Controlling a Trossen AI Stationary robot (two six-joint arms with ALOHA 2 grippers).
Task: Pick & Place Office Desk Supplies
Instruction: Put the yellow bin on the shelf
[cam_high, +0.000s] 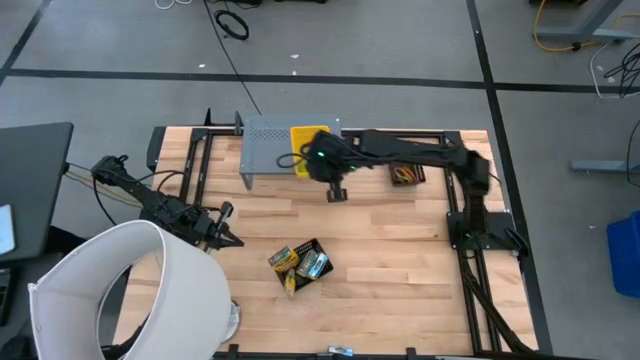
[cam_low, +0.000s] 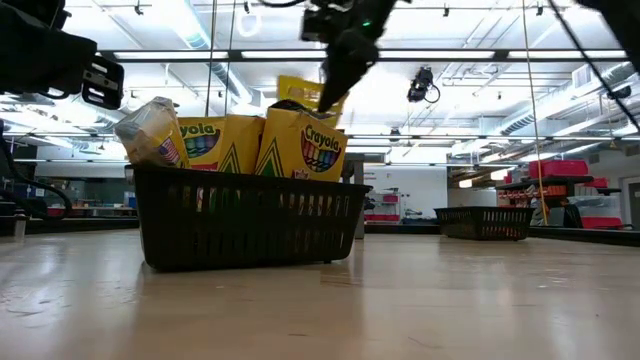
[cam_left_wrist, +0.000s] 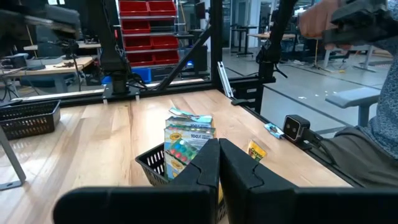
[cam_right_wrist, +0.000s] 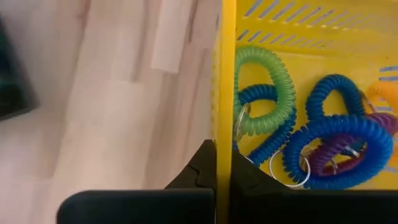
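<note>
High view, right gripper (cam_high: 336, 190): hung above the table (cam_high: 400, 260) at upper centre of the frame, just beside a yellow bin (cam_high: 305, 149) by a grey box (cam_high: 265, 148); whether its fingers were apart could not be told there.
High view, left gripper (cam_high: 228, 238): at left centre, fingers together, pointing toward a black basket (cam_high: 300, 265) of crayon boxes (cam_high: 284, 259) at lower centre; a big white cylinder (cam_high: 120, 290) filled the lower left.
Low view, basket (cam_low: 250, 225): left of centre, holding upright Crayola boxes (cam_low: 305, 145), with a dark gripper above it at top centre.
Left wrist view, left gripper (cam_left_wrist: 219, 163): fingers pressed together at bottom centre, empty; the basket (cam_left_wrist: 152, 165) sat just beyond them.
Right wrist view, right gripper (cam_right_wrist: 215, 173): fingers closed on the yellow bin's wall (cam_right_wrist: 225, 74) at centre; green (cam_right_wrist: 264, 93), blue (cam_right_wrist: 339, 146) and purple (cam_right_wrist: 329, 155) coil loops lay inside at right.
</note>
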